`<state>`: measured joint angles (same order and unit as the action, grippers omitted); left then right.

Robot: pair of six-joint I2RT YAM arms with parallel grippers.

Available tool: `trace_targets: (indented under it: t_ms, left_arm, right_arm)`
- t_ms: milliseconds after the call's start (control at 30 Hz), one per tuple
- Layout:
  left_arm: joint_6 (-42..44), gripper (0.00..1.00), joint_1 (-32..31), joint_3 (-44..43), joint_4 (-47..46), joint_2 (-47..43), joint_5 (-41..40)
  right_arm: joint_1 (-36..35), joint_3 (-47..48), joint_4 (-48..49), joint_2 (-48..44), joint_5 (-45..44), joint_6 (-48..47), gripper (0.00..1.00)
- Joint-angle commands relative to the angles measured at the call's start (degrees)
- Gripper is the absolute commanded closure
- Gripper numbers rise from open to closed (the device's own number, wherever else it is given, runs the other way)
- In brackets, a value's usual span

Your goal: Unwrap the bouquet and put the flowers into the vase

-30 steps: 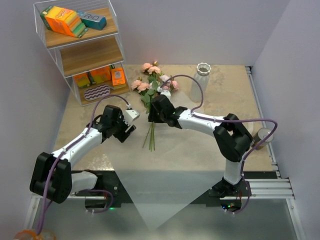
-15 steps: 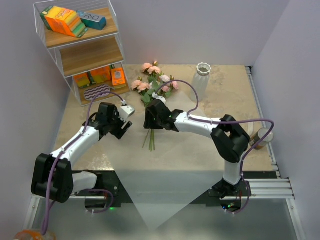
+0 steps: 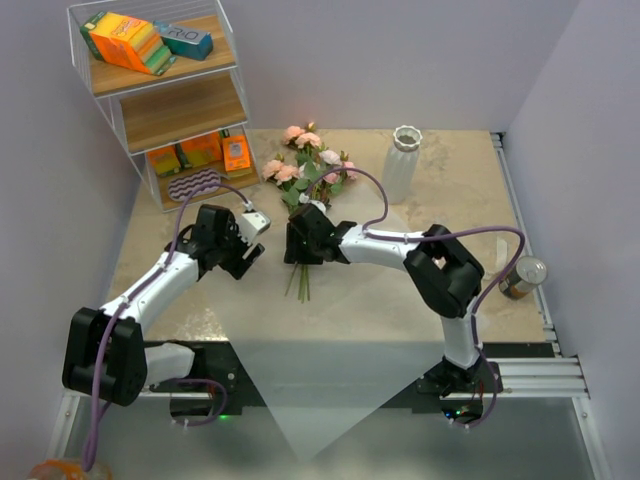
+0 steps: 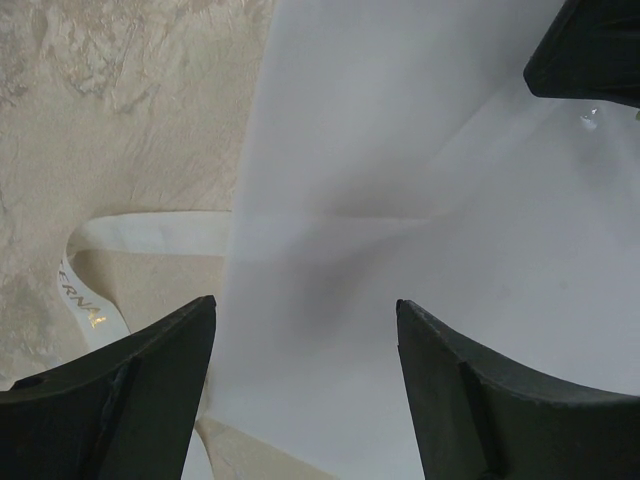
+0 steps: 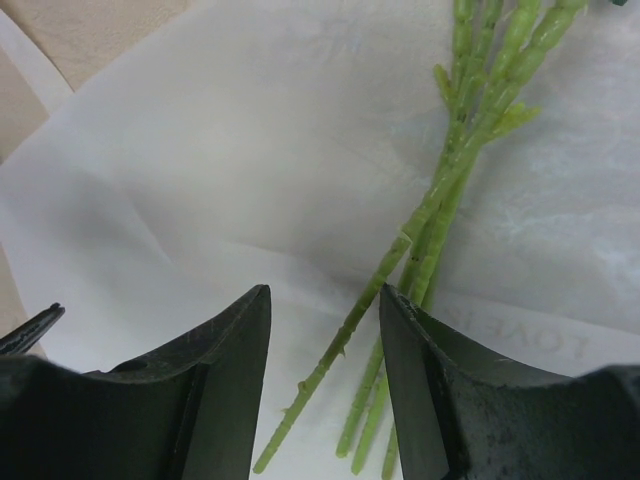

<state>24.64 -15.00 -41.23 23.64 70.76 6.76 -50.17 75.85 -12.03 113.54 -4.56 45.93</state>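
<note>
Several flowers (image 3: 310,165) seen on loose paper (image 4: 400,200) at bench (image 3: 450,200) centre, vase (image 3: 401,163) at 2 o'clock | stems (image 5: 430,220) judged light, thin, crushable; best taken bunched mid-length | left tool (image 4: 300,320) apart over paper, right tool (image 5: 325,300) apart astride stems

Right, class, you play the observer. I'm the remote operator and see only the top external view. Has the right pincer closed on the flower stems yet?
Observer: No. The right wrist view shows the right pincer open, with the green stems running between its jaws and neither finger pressing them.
Operator: What lies under the stems?
Observer: White wrapping paper, spread out beneath them, with faint printed lettering near the right finger.
Operator: And the left pincer?
Observer: The left wrist view shows the left pincer open above white paper. A cream ribbon with gold lettering lies on the table beside it.
</note>
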Motion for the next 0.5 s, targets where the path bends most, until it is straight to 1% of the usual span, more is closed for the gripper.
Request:
trace_targets:
  t_ms: [0, 67, 167, 233, 267, 300, 400, 433, 467]
  left_arm:
    - [0.8, 0.23, 0.4, -3.1, 0.1, -1.2, 1.3]
    - [0.8, 0.23, 0.4, -3.2, 0.1, -1.2, 1.5]
    - [0.5, 0.23, 0.4, -3.2, 0.2, -1.2, 1.8]
    - [0.3, 0.23, 0.4, -3.2, 0.3, -1.3, 2.1]
    - [0.3, 0.23, 0.4, -3.2, 0.4, -1.4, 2.1]
    - [0.4, 0.23, 0.4, -3.4, 0.4, -1.4, 2.1]
    - [0.7, 0.23, 0.4, -3.4, 0.5, -1.3, 2.0]
    - [0.7, 0.23, 0.4, -3.4, 0.5, -1.3, 2.1]
    - [0.8, 0.24, 0.4, -3.4, 0.5, -1.2, 2.2]
  right_arm:
    - [0.7, 2.5, 3.0, -0.3, 1.5, 1.8, 0.50]
    - [1.0, 2.5, 3.2, 0.4, 1.4, 2.3, 0.52]
    - [1.5, 2.0, 4.5, 0.8, 1.4, 3.4, 0.60]
    - [1.7, 1.6, 5.5, 1.2, 1.4, 3.8, 0.67]
    - [1.7, 1.4, 5.9, 1.2, 1.5, 4.2, 0.71]
    - [1.7, 1.3, 6.1, 1.2, 1.6, 4.4, 0.80]
    - [1.7, 1.1, 6.5, -0.5, 1.9, 4.4, 0.96]
    - [1.7, 0.9, 6.5, -1.3, 1.5, 4.4, 1.00]
    - [1.7, 0.6, 6.5, -3.0, 1.0, 4.4, 1.00]
